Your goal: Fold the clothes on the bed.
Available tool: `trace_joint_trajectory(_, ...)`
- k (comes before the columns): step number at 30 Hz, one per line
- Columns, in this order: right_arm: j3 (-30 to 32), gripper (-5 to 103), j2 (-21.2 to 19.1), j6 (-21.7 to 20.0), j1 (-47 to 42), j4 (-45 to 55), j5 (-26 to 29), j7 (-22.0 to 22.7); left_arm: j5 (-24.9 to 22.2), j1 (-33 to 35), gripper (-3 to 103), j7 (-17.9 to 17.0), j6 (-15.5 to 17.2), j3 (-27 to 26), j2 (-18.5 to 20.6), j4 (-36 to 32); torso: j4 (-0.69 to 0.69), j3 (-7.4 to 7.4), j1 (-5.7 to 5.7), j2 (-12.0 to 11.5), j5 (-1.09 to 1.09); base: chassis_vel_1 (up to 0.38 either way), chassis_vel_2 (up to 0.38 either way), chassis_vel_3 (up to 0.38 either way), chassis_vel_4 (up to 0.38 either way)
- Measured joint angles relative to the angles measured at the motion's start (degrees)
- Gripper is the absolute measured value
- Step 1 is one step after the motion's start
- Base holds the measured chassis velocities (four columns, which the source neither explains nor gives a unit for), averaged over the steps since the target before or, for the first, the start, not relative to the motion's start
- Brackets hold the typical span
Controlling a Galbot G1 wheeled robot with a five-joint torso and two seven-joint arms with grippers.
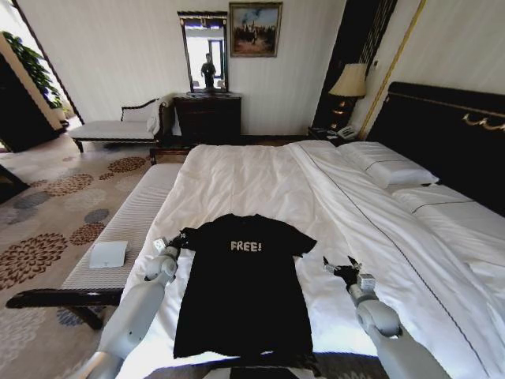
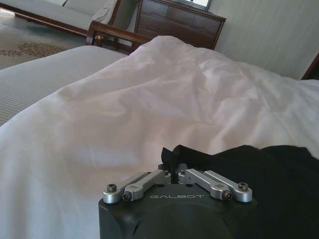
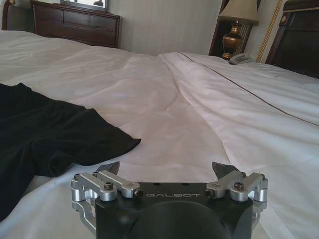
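Note:
The clothes are one black T-shirt (image 1: pixel 245 292) with white "FREE!" lettering, lying flat, chest up, on the white duvet of the bed (image 1: pixel 260 181) near its front edge. My left gripper (image 1: pixel 173 242) is at the shirt's left sleeve. In the left wrist view its fingers (image 2: pixel 172 174) are drawn together with a raised flap of the black sleeve (image 2: pixel 172 153) between them. My right gripper (image 1: pixel 344 269) rests open over the duvet, a short way to the right of the shirt's right sleeve (image 3: pixel 75 139). Its fingertips (image 3: pixel 108 168) stand wide apart with only white bedding between them.
A pale upholstered bench (image 1: pixel 126 221) runs along the bed's left side with a white flat item (image 1: pixel 108 254) on it. Pillows (image 1: pixel 387 167) and the dark headboard (image 1: pixel 450 134) are at the right. A dresser (image 1: pixel 207 117) and lamp (image 1: pixel 351 83) stand by the far wall.

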Motion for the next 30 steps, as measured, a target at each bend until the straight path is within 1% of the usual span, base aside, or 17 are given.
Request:
trace_joint_trajectory(16, 0.0, 100, 0.3, 0.3, 0.0, 0.4, 0.0, -0.3, 1.0, -1.3, 1, 0.0, -0.5, -0.3, -0.4, 3.5, -0.01, 0.0, 0.0, 0.0, 0.0, 0.0, 0.0, 0.0, 0.0)
trace_joint_trajectory(20, 0.0, 100, 0.5, 0.4, -0.1, 0.4, -0.1, -0.4, 1.0, -1.7, 1, 0.0, -0.5, -0.3, -0.3, 3.7, -0.01, 0.0, 0.0, 0.0, 0.0, 0.0, 0.0, 0.0, 0.0)
trace_joint_trajectory(23, -0.2, 100, 0.6, 0.6, 0.0, 0.4, 0.0, -0.5, 0.9, -1.3, 0, -0.8, -0.3, -0.1, 0.2, 2.7, -0.02, 0.0, 0.0, 0.0, 0.01, 0.0, 0.0, 0.0, 0.0)
trace_joint_trajectory(24, -0.3, 100, 0.6, 0.8, 0.1, 0.3, 0.2, -0.7, 1.0, -1.0, 6, -1.1, -0.1, 0.0, 0.3, 2.2, 0.0, 0.0, 0.0, 0.0, 0.01, 0.0, 0.0, 0.0, 0.0)
trace_joint_trajectory(26, -0.4, 100, 0.5, 0.9, 0.3, 0.0, 0.7, -0.9, 1.2, -0.6, 6, -1.5, 0.1, 0.1, 0.5, 1.6, 0.01, 0.0, 0.0, 0.0, 0.01, 0.0, 0.0, 0.0, 0.0)
trace_joint_trajectory(29, -0.9, 100, 0.5, 1.0, 0.9, -0.3, 3.4, -1.1, 1.8, 1.0, 22, -2.4, 0.2, -0.3, 1.1, -0.2, -0.02, 0.0, 0.0, 0.0, 0.0, 0.0, 0.0, 0.0, 0.0)
trace_joint_trajectory(30, -0.9, 100, 0.5, 1.0, 0.9, -0.3, 3.4, -1.1, 1.8, 1.0, 22, -2.4, 0.2, -0.3, 1.1, -0.2, -0.02, 0.0, 0.0, 0.0, 0.0, 0.0, 0.0, 0.0, 0.0)
